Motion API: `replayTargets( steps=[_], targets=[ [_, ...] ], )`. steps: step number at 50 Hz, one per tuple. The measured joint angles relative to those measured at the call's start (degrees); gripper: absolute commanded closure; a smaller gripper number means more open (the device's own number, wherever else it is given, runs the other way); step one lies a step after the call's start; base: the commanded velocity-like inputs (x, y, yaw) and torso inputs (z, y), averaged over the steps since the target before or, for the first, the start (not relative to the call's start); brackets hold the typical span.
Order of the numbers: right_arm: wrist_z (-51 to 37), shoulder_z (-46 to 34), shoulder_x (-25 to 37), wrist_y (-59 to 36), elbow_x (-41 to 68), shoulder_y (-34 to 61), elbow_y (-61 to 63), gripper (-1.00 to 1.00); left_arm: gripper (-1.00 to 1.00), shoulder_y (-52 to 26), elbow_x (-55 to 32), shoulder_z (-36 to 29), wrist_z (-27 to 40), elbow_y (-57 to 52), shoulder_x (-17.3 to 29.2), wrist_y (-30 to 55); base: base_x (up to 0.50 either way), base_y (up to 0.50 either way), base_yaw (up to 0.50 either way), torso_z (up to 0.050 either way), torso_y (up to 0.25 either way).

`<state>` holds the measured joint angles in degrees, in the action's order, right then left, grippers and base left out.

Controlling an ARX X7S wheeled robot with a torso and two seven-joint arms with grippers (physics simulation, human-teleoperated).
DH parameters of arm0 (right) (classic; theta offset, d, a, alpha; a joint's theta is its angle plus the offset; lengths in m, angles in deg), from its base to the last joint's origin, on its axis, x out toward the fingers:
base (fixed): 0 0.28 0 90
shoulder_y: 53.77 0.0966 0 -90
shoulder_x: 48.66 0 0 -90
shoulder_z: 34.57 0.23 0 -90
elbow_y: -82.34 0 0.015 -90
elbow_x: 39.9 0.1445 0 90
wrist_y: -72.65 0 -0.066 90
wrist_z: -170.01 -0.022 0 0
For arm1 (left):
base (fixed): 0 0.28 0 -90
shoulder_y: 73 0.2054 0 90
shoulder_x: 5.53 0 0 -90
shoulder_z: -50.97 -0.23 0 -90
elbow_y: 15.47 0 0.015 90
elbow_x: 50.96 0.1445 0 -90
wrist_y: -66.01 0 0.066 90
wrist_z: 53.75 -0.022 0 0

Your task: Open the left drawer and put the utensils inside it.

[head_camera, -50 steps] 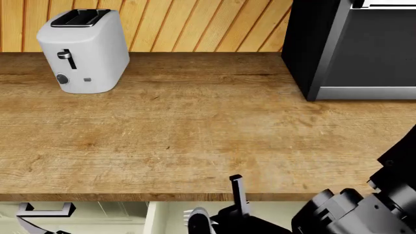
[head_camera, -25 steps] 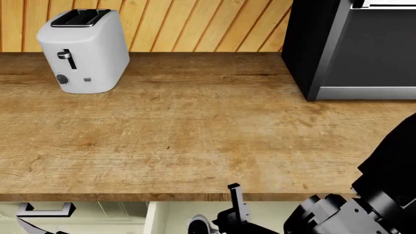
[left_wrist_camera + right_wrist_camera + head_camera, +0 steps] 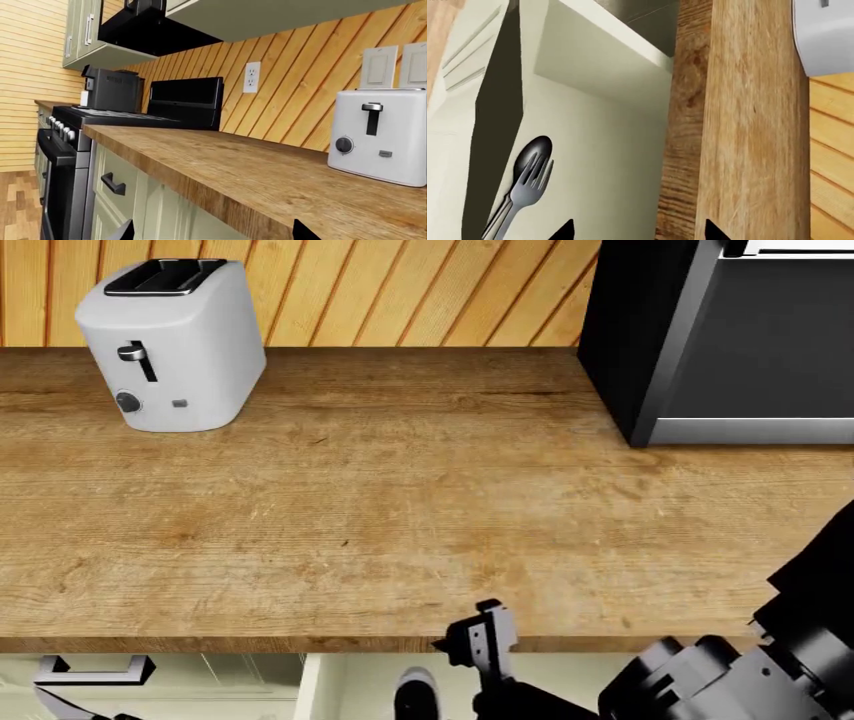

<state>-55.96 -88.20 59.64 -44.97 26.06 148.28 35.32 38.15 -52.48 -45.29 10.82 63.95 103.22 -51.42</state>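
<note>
The left drawer (image 3: 607,150) is standing pulled out under the front edge of the table (image 3: 400,510), its cream inside showing to the right wrist camera. The right pincer (image 3: 635,231) is hanging over it with its two dark fingertips (image 3: 564,231) spread apart and gripping nothing. Just beyond those tips the fork (image 3: 520,195) is lying inside the drawer against its side wall, partly overlapping the spoon (image 3: 530,152), whose bowl is showing past the tines. From the head camera the right pincer (image 3: 483,640) is sitting at the table's front lip. The left pincer (image 3: 210,231) is showing only two dark tips set wide apart, holding nothing, looking along the table toward the white toaster (image 3: 380,135) and a black stove (image 3: 100,120) farther off.
</note>
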Motion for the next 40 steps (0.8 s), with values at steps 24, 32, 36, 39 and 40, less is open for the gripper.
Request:
replayTargets(
  steps=[24, 32, 36, 39, 40],
  targets=[
    [2.37, -0.57, 7.18, 1.28, -1.34, 5.28, 3.62, -1.0, -1.0, -0.03, 0.26, 0.01, -0.04, -0.49, 0.07, -0.17, 0.0, 0.0, 0.0, 0.0, 0.0],
    [2.44, -0.75, 8.58, 0.81, -1.26, 6.85, 4.78, -1.0, -1.0, 0.05, 0.27, 0.09, 0.02, -0.52, 0.04, -0.44, 0.0, 0.0, 0.0, 0.0, 0.0],
    [2.45, -0.76, 9.38, 0.62, -1.21, 7.86, 5.62, -1.0, -1.0, 0.19, 0.36, 0.14, 0.1, -0.61, 0.0, -0.62, 0.0, 0.0, 0.0, 0.0, 0.0],
    [2.51, -0.76, 9.96, 0.49, -1.17, 8.58, 6.19, -1.0, -1.0, 0.33, 0.46, 0.19, 0.18, -0.72, -0.03, -0.75, 0.0, 0.0, 0.0, 0.0, 0.0],
    [2.56, -0.74, 10.16, 0.46, -1.15, 8.86, 6.38, -1.0, -1.0, 0.39, 0.49, 0.22, 0.21, -0.76, -0.04, -0.79, 0.0, 0.0, 0.0, 0.0, 0.0]
  ],
)
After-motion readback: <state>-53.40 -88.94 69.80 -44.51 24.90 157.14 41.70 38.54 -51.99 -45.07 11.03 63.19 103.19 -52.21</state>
